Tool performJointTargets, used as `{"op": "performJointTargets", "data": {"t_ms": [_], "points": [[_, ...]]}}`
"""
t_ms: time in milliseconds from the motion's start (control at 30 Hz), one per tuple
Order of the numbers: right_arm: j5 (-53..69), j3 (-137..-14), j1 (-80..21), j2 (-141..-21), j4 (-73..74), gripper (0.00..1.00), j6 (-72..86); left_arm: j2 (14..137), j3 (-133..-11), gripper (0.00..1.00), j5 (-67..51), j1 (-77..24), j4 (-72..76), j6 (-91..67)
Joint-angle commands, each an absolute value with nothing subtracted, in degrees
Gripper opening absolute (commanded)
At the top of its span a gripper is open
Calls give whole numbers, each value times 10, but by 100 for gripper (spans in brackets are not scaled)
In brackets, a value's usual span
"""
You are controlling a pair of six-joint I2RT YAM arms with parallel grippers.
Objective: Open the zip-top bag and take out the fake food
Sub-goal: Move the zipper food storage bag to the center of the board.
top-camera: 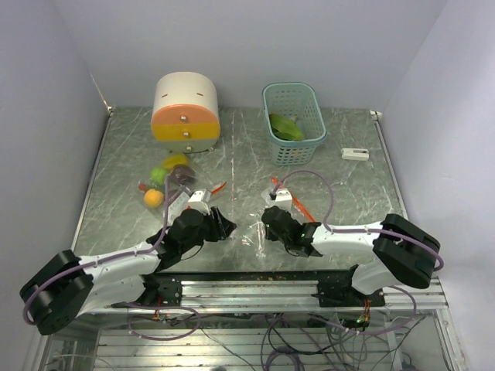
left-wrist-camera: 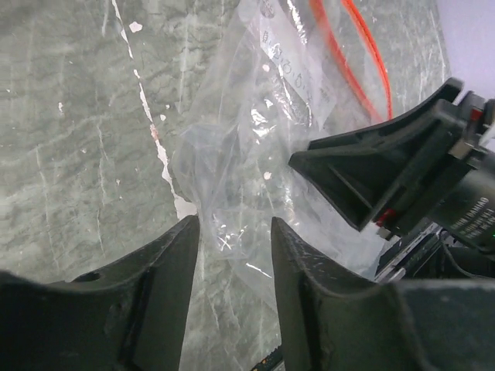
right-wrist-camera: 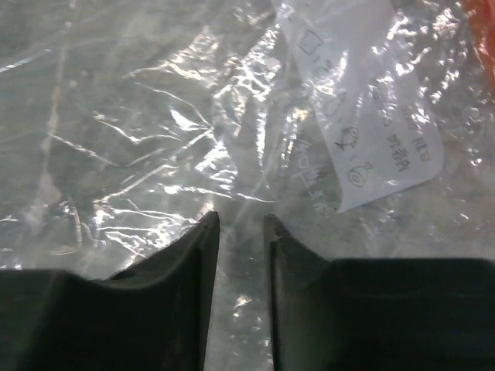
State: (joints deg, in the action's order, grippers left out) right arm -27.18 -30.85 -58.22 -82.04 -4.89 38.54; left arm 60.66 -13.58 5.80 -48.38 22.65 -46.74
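The zip-top bag (left-wrist-camera: pixel 247 154) lies crumpled between both tools, just ahead of each. The left tool (left-wrist-camera: pixel 234 232) is spread; the right tool (right-wrist-camera: pixel 241 224) is partly open, not yet pinching film. The fake food (top-camera: pixel 158 176) sits on the bench (top-camera: pixel 232 154) beyond the left tool.

Ahead of the right gripper (right-wrist-camera: pixel 241 220), the bag (right-wrist-camera: pixel 155 131) is clear, crinkled, glossy plastic film; the bench (left-wrist-camera: pixel 69 139) beneath looks smooth, grey-marbled.
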Motion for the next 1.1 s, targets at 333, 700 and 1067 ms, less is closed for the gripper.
{"op": "performJointTargets", "data": {"t_ms": [333, 700, 1067], "points": [[-245, -295, -609, -706, -96, 51, 352, 441, -106, 64, 151, -482, 62, -452], [-343, -443, -720, -898, 25, 74, 345, 348, -98, 68, 179, -468, -11, -464], [-363, -425, -664, -904, 34, 31, 349, 314, -98, 68, 189, -466, -50, -461]]}}
